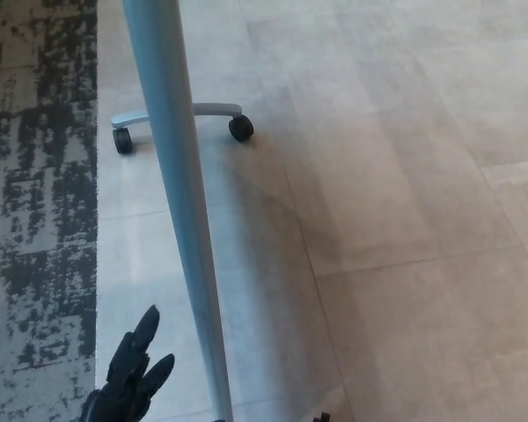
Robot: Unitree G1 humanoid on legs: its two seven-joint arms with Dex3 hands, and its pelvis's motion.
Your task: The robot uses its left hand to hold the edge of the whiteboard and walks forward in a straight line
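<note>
The whiteboard's (180,202) grey edge runs from the top of the view down to the bottom, left of centre. The robot's left hand (128,380) rises from the bottom left corner, just beside that edge and apart from it, fingers (145,327) spread and pointing up, holding nothing. Farther off, the board's curved foot (213,108) rests on two black wheels (241,128) on pale floor tiles (387,176). Speckled carpet (35,176) borders the left.

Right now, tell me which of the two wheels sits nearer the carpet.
The left wheel, left of the whiteboard edge and close beside the carpet. The right wheel stands right of that edge, out on the pale floor tiles.
</note>
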